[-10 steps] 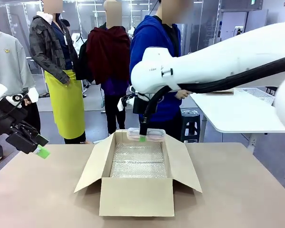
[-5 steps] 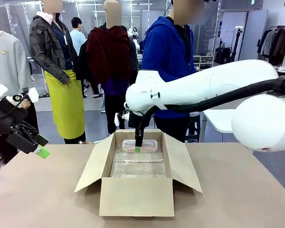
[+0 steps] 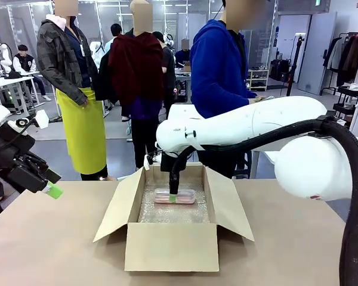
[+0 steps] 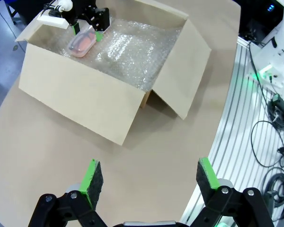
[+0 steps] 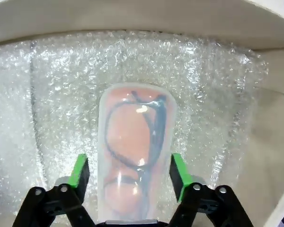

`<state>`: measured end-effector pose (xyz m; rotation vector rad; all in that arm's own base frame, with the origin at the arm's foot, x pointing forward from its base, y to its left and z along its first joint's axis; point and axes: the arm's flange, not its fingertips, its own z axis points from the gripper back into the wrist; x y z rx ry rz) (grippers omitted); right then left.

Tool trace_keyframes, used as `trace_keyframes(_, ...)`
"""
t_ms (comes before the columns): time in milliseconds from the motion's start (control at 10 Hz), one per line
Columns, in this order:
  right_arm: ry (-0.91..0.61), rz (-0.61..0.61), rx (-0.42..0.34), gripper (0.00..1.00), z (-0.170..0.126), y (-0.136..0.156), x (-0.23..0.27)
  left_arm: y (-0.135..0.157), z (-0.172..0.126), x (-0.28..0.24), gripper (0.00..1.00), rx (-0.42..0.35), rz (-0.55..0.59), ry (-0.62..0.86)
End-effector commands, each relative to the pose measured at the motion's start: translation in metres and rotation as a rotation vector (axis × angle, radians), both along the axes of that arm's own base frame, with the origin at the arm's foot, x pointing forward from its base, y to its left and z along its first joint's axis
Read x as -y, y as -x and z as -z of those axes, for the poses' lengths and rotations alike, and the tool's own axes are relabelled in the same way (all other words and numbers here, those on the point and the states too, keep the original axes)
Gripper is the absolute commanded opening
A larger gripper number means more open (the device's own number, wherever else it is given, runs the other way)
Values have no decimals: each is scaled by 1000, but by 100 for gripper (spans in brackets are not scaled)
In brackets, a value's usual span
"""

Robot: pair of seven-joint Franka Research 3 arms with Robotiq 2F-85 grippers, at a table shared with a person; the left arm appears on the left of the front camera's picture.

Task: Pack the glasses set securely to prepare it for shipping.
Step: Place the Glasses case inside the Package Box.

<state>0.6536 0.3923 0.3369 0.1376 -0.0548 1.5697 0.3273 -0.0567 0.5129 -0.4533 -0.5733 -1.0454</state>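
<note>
The pink case [image 5: 132, 142] is laid on bubble wrap [image 5: 61, 85] between the parted fingers of the right hand [image 5: 128, 172], not clamped. The left hand [image 4: 149, 182] is held wide open, empty.

No lettering can be read anywhere in the scene. A small dark mark [image 3: 181, 128] on the white right arm [image 3: 250, 122] is too small to decipher.

Near end of the pink case [image 5: 132, 156], beyond right wrist view's bottom edge.
</note>
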Motion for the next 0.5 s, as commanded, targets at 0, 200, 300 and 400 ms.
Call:
trace_keyframes(0,34,21,28,100,-13,-5,-10,0,-2,-3,100,4,29,21)
trace_keyframes(200,0,0,7,100,-5,-1,-1,0,-2,-3,100,4,29,21)
trace_keyframes(300,0,0,7,100,-5,-1,-1,0,-2,-3,100,4,29,21)
trace_keyframes(400,0,0,7,100,-5,-1,-1,0,-2,-3,100,4,29,21)
